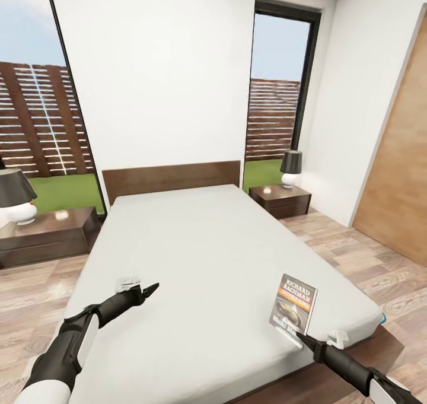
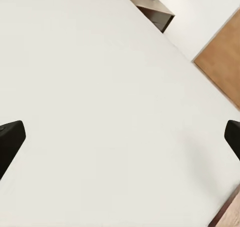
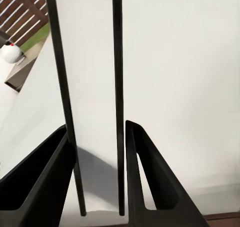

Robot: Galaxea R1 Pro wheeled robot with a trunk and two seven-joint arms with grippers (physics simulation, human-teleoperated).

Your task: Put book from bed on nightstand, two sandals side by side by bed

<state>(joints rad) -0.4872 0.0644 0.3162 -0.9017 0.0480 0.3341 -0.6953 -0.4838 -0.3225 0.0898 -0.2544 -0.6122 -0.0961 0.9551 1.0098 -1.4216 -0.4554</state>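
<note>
The book (image 1: 293,309), a thin paperback with "Richard Bachman" lettering, stands tilted above the front right part of the bed (image 1: 201,255). My right gripper (image 1: 299,336) is shut on its lower edge. In the right wrist view the book (image 3: 95,87) is edge-on between the two fingers (image 3: 137,152). Over the mattress's front left, my left gripper (image 1: 153,288) is open and holds nothing; the left wrist view has its fingertips (image 2: 10,137) far apart. A small blue sliver (image 1: 383,318), which looks like a sandal, peeks out past the bed's right edge.
A dark nightstand (image 1: 47,235) with a black-shaded lamp (image 1: 15,196) stands left of the headboard. A matching nightstand (image 1: 281,199) with a lamp (image 1: 290,168) stands on the right. A brown door (image 1: 397,178) is on the right wall, with wood floor on both sides of the bed.
</note>
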